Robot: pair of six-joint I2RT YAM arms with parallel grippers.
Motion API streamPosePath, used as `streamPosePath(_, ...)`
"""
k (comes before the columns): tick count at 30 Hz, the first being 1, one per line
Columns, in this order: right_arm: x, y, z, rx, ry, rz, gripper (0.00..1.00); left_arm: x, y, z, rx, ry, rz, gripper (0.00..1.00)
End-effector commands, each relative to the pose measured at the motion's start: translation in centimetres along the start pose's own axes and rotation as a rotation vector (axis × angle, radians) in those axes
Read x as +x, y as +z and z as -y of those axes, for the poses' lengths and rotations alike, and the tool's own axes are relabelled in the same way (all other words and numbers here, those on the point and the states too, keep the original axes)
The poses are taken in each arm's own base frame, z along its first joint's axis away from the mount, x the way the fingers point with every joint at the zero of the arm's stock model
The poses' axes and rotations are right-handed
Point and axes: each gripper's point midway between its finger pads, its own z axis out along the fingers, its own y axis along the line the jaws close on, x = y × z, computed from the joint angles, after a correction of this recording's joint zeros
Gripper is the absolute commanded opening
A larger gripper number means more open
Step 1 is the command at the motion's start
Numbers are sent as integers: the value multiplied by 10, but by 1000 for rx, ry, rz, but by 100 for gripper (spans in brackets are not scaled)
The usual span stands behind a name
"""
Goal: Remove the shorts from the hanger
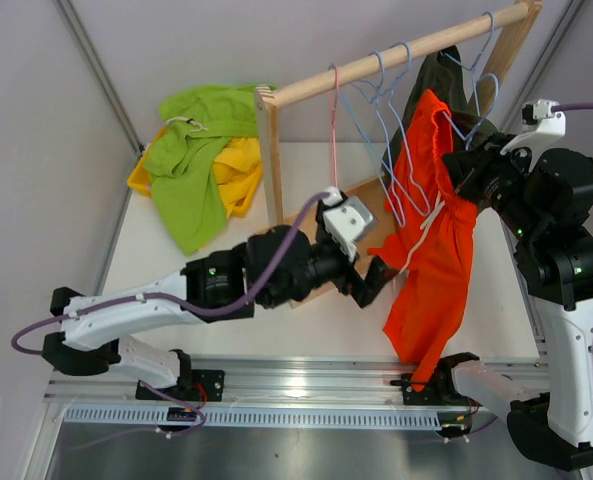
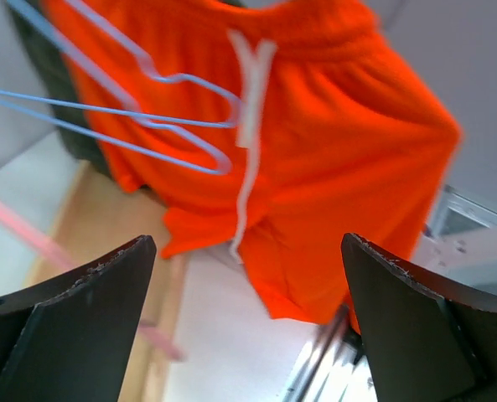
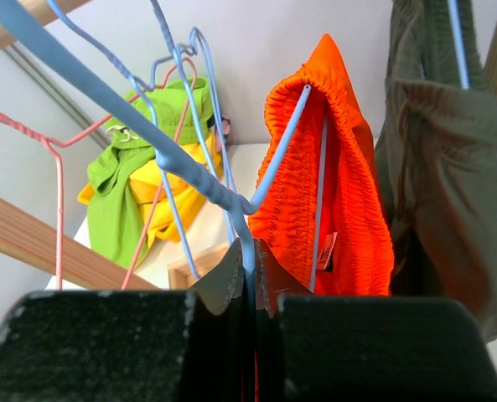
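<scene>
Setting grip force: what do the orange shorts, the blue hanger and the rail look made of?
Orange shorts: soft matte fabric, possibly a knit; it drapes in folds and the waistband is gathered.
Blue hanger: thin bent wire, probably coated metal; smooth with a slight sheen.
Rail: pale wood, likely unfinished; a matte tan round dowel.

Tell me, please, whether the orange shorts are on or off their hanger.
On: the orange shorts hang with their waistband looped over a blue hanger.

No legible text or labels
</scene>
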Motion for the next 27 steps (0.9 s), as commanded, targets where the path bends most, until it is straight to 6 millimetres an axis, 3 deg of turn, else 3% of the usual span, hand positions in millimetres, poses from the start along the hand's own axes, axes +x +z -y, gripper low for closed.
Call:
streamPosePath(1, -22, -6, -19, -78, 27, 82, 0, -14, -4, 44, 88, -56, 58, 99)
streamPosePath(4, -22, -7, -18, -70, 33, 82, 0, 0, 2, 82, 176, -68, 38, 99)
streamPosePath(5, -22, -7, -17, -62, 36, 81, 0, 14, 11, 93, 186, -67, 8, 99)
streamPosePath(10, -25, -10, -14, -33, 78, 82, 0, 46, 34, 124, 208, -94, -27, 99)
streamPosePath(16, -31, -22, -22, -51, 125, 78, 0, 67, 66, 118, 97, -66, 12, 99)
streamPosePath(19, -33, -28, -26, -63, 135, 78, 0, 58, 79, 119, 61, -56, 44, 99)
streamPosePath(20, -33, -30, -28, -73, 138, 75, 0, 73, 83, 115, 30, -35, 21, 99)
streamPosePath(21, -33, -31, -29, -78, 141, 73, 0, 63, 88, 114, 14, -50, 55, 97)
streamPosePath(23, -33, -36, -31, -87, 148, 76, 0, 68, 98, 112, -27, -35, 54, 91)
streamPosePath(25, -31, -38, -32, -91, 151, 71, 0, 62, 105, 106, -63, -47, 71, 77)
streamPosePath(26, -29, -39, -32, -92, 154, 66, 0, 68, 110, 106, -70, -43, 61, 70)
streamPosePath(27, -28, -40, -32, -94, 157, 63, 0, 61, 112, 104, -78, -53, 73, 48)
